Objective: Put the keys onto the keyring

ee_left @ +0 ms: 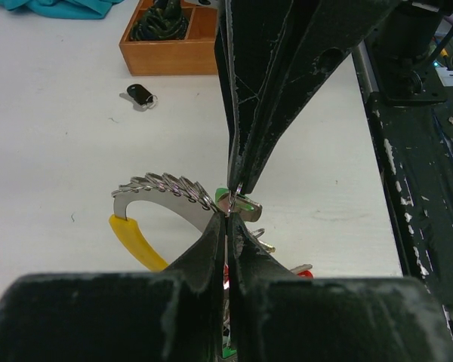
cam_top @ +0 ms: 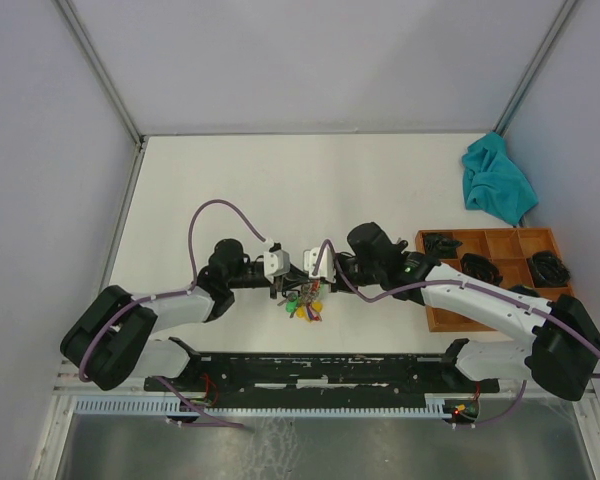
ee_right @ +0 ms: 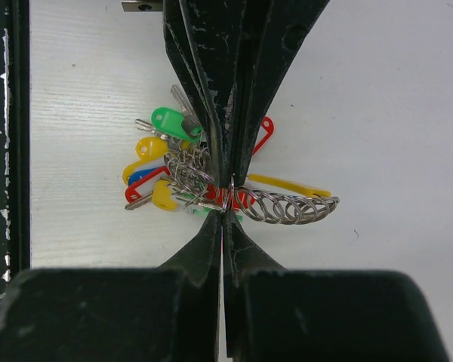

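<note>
The keyring (ee_left: 162, 187) is a silvery arc strung with small rings, and its coloured-tag bunch (ee_right: 162, 162) (cam_top: 302, 304) hangs in the air under both grippers. My left gripper (ee_left: 228, 216) is shut on the arc's end. My right gripper (ee_right: 225, 213) reaches in from the opposite side and is shut on a thin edge-on ring (ee_right: 230, 194). The green-headed key (ee_left: 245, 204) hangs by that ring. Both sets of tips meet nose to nose well above the table (cam_top: 300, 289). A black key (ee_left: 140, 94) lies loose on the table, apart from the grippers.
A wooden compartment tray (cam_top: 480, 234) holding dark items stands at the right, with its near wall (ee_left: 166, 57) just beyond the black key. A teal cloth (cam_top: 497, 180) lies behind the tray. The arms' black base rail (cam_top: 320, 368) runs along the near edge.
</note>
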You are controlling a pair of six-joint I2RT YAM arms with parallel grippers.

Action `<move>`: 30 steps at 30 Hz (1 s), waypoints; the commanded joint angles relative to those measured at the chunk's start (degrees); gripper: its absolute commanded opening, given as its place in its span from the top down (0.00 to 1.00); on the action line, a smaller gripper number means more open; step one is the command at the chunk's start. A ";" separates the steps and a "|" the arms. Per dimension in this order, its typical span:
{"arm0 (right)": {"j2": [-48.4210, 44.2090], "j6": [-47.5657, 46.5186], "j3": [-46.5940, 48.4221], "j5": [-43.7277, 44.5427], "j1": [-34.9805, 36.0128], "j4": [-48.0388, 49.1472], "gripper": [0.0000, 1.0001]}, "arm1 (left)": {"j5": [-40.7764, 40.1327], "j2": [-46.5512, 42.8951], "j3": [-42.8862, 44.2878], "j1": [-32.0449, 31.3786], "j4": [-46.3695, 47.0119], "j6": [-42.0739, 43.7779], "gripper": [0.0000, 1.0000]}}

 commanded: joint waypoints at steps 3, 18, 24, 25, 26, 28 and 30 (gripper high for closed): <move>0.14 -1.09 3.36 -1.58 1.79 2.48 0.99 | -2.56 -1.70 3.23 -0.17 -0.08 -2.58 0.97; 1.15 -2.03 3.18 1.72 3.10 0.52 0.99 | -8.79 -3.74 4.44 -0.14 -0.07 -11.07 0.97; 0.53 -2.06 2.48 3.11 3.14 0.57 0.99 | -11.21 -4.05 4.55 -0.08 -0.06 -13.40 0.97; 0.52 -1.94 2.43 3.16 3.12 0.57 0.99 | -11.33 -4.05 4.55 -0.06 0.00 -13.66 0.97; 0.54 -1.92 2.36 3.17 3.15 0.62 0.99 | -11.51 -4.05 4.49 -0.06 0.31 -14.06 0.97; 0.66 -1.92 2.22 3.42 3.13 0.81 0.99 | -12.05 -4.25 4.21 -0.06 1.28 -14.99 0.97; 0.89 -1.77 2.01 3.66 3.15 0.99 0.99 | -13.05 -4.74 3.56 -0.06 2.65 -15.98 0.97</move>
